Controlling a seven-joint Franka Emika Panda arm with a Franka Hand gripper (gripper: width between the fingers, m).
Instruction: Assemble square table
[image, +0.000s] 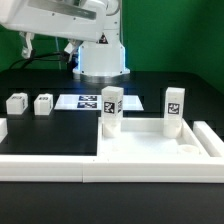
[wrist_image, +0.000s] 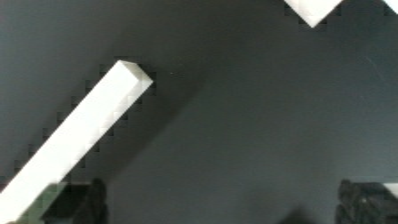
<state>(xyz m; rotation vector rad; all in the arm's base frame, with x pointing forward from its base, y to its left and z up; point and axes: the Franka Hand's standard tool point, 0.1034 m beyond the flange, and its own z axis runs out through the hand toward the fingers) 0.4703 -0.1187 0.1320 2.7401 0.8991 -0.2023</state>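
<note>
So, border rail (image: 50, 168): is lying across the black table (image: 150, 85) and turning up at the exterior view's right. It appears to be acting as a stop.
Tabletop (image: 150, 148): is sitting just behind the rail, pushed into its corner on the exterior view's right, probably so it is not sliding while legs are being worked in.
First upright leg (image: 110, 108): is standing on the tabletop's far corner toward the exterior view's left, tag facing the camera.
Second upright leg (image: 173, 108): is standing on the other far corner, likewise upright. The two near corners are carrying nothing, so I judge the job about half done.
Outer loose leg (image: 15, 103) and inner loose leg (image: 43, 103): are lying side by side on the table at the exterior view's left, well apart from the tabletop, within reach for picking.
Marker board (image: 90, 100): is lying flat between the loose legs and the upright ones.
Arm (image: 70, 20): is rising at the far side, above everything.
Gripper (wrist_image: 217, 200): is hanging over bare table with its fingers (wrist_image: 71, 200) spread wide and gripping nothing.
White strip (wrist_image: 89, 130): is crossing the wrist view on a slant. I cannot tell which part it is.
</note>
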